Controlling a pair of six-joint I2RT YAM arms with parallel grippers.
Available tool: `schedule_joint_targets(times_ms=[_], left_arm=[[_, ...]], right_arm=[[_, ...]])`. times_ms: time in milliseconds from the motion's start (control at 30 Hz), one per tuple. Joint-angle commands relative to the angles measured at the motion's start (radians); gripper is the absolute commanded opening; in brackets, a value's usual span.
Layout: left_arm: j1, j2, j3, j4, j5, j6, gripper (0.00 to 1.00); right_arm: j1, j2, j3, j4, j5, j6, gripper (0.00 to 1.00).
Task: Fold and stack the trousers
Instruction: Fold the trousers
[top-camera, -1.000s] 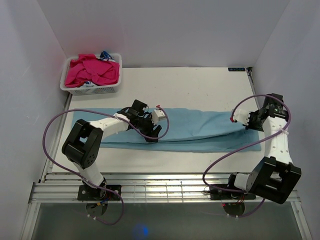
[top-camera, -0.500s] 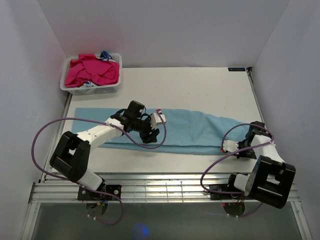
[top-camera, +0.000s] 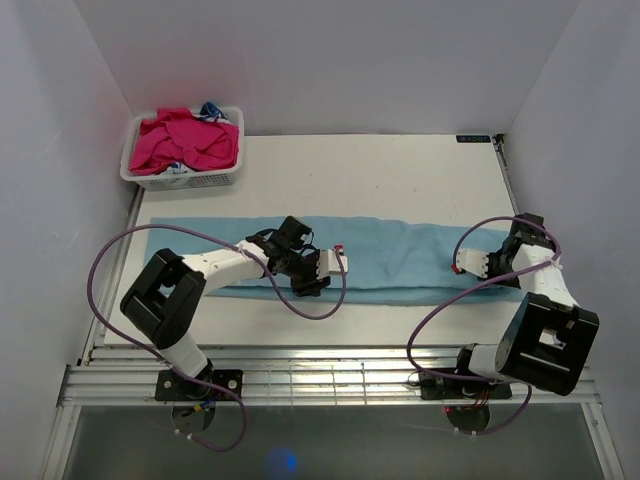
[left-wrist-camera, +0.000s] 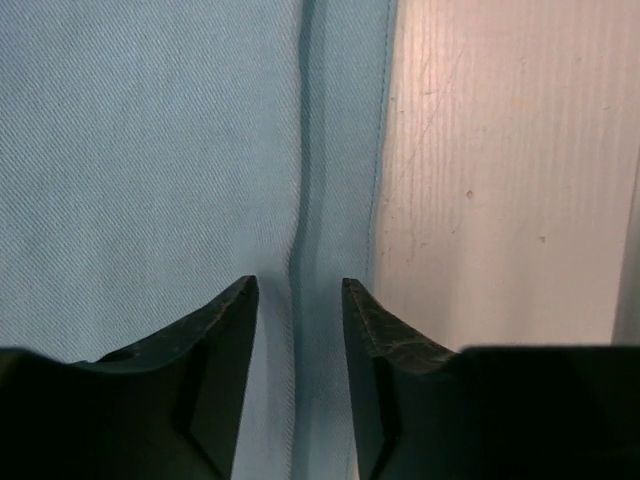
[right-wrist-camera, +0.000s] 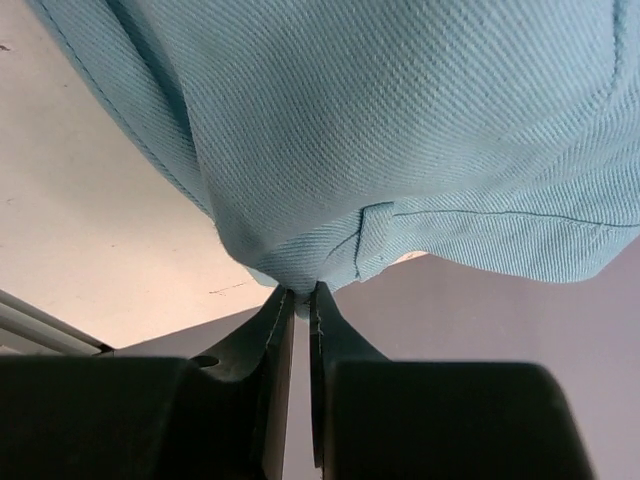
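Note:
The light blue trousers (top-camera: 400, 255) lie stretched left to right across the table. My left gripper (top-camera: 308, 280) is open and points down at their near edge. In the left wrist view a raised fold of the trousers (left-wrist-camera: 150, 150) runs between the spread fingertips of the gripper (left-wrist-camera: 300, 290), with bare table just right of the hem. My right gripper (top-camera: 497, 268) is at the right end of the trousers. In the right wrist view it (right-wrist-camera: 302, 292) is shut on a pinch of the blue fabric (right-wrist-camera: 400, 130), which hangs bunched from the tips.
A white basket (top-camera: 228, 176) with magenta garments (top-camera: 185, 142) stands at the back left corner. White walls close in on both sides and the back. A metal rail (top-camera: 330, 380) runs along the near edge by the arm bases.
My left gripper has slid right along the trousers' near edge. My right gripper swung toward the near edge and back, carrying the right end, which now lies about where it was.

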Motion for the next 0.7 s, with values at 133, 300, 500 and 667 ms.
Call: schedule_joint_targets(times_ms=[133,300,500,667], left_arm=[[-0.005,0.031,-0.012,0.038,-0.036,0.037,0.3],[-0.005,-0.038,-0.013,0.023,-0.059,0.025,0.0],[-0.002,-0.205,-0.02,-0.117,-0.008,0.04,0.0],[-0.004,-0.296,-0.058,-0.201,0.041,0.068,0.0]], right_arm=[[-0.002,0.019,0.04,-0.017,-0.012,0.002,0.08],[-0.005,0.028,0.082,-0.019,-0.012,-0.002,0.08],[-0.045,0.033,0.209,-0.058,-0.041,-0.04,0.08],[-0.077,0.019,0.208,-0.078,-0.038,-0.09,0.08]])
